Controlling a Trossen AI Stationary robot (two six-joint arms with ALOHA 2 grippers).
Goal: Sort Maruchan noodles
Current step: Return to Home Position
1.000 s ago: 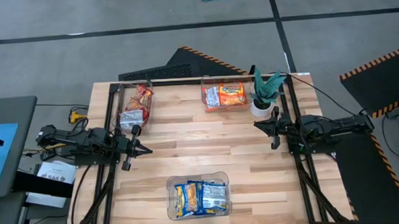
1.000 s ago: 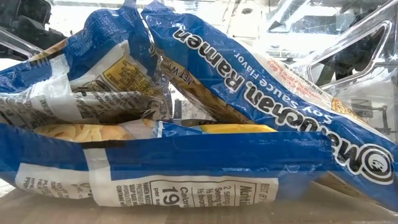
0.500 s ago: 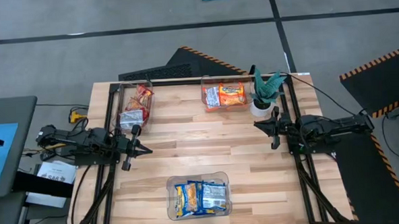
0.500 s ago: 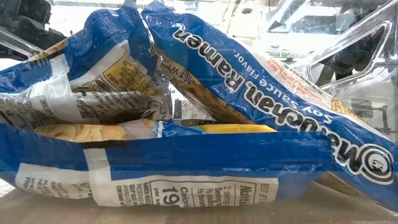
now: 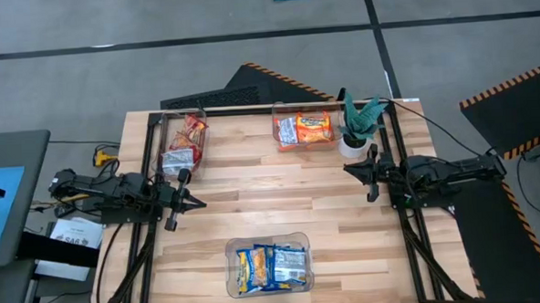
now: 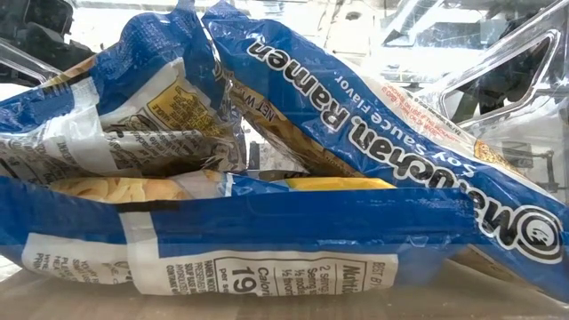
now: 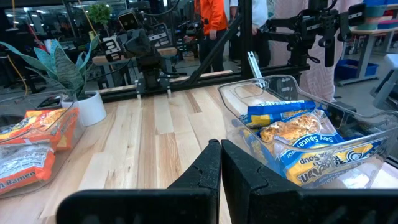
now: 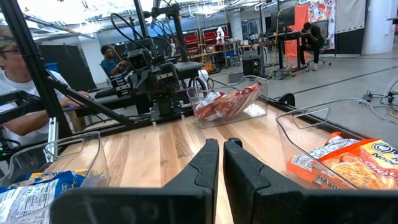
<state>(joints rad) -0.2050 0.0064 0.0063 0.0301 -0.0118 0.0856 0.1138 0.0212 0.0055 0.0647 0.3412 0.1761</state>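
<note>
The Maruchan noodles lie sorted in three clear bins. Blue-and-yellow packets (image 5: 270, 267) fill the bin at the table's near edge and crowd the low view (image 6: 267, 178). Red-and-silver packets (image 5: 184, 144) sit in the far-left bin, orange packets (image 5: 304, 129) in the far bin right of centre. My left gripper (image 5: 199, 204) rests shut at the left edge, pointing right; its fingers meet in its wrist view (image 7: 221, 163). My right gripper (image 5: 347, 169) rests shut at the right edge, pointing left, also shown in its wrist view (image 8: 221, 163). Neither touches a packet.
A green potted plant (image 5: 357, 125) in a white pot stands at the far right corner, just beyond my right gripper. Bare wooden tabletop (image 5: 281, 192) lies between the two arms and the three bins. People show in the room beyond the table.
</note>
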